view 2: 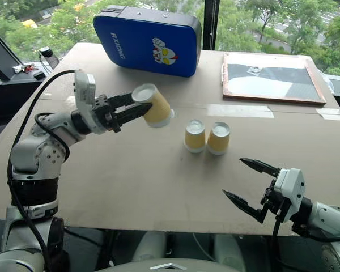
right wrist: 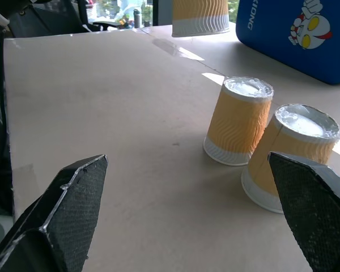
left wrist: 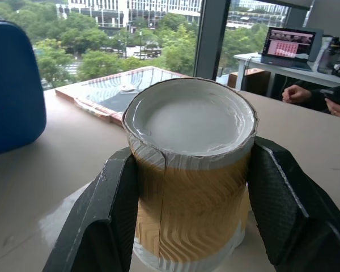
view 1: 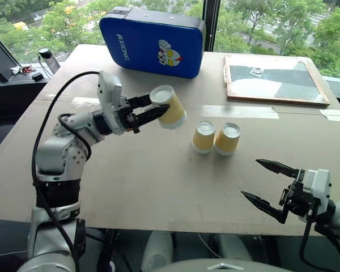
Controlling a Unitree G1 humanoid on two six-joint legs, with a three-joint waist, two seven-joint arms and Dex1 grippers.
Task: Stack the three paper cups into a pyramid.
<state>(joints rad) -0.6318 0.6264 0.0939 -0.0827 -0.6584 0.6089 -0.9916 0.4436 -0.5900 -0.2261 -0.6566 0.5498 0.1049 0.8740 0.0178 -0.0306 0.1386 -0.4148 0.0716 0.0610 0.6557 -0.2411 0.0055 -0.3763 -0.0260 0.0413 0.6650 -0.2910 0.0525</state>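
My left gripper (view 1: 156, 109) is shut on one paper cup (view 1: 173, 115), holding it in the air, tilted, up and to the left of the other two. In the left wrist view the black fingers (left wrist: 110, 215) press both ribbed sides of this cup (left wrist: 190, 170), and its white flat base faces the camera. The other two paper cups (view 1: 204, 136) (view 1: 228, 139) stand upside down, side by side and touching, mid-table. My right gripper (view 1: 250, 178) is open and empty, low near the table's front right edge, facing those two cups (right wrist: 241, 119) (right wrist: 294, 153).
A blue padded case (view 1: 153, 39) stands at the table's back centre. A flat framed board (view 1: 275, 79) lies at the back right. A dark bottle (view 1: 48, 59) sits off the table's far left. A person's hands show just past the table's edge, in front of another desk.
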